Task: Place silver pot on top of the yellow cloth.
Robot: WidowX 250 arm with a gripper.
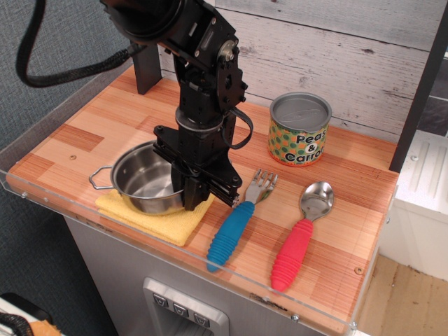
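The silver pot (142,180) is shiny, round and shallow, with a wire loop handle at its left. It rests on the yellow cloth (155,216) near the table's front edge. My black gripper (192,197) points down at the pot's right rim and is shut on it. The arm hides the pot's right side and its other handle. The cloth shows in front of and to the left of the pot.
A blue-handled fork (238,220) and a red-handled spoon (301,238) lie to the right of the cloth. A green-and-orange "Peas & Carrots" can (299,129) stands at the back right. A clear plastic rim (175,245) runs along the table's front edge.
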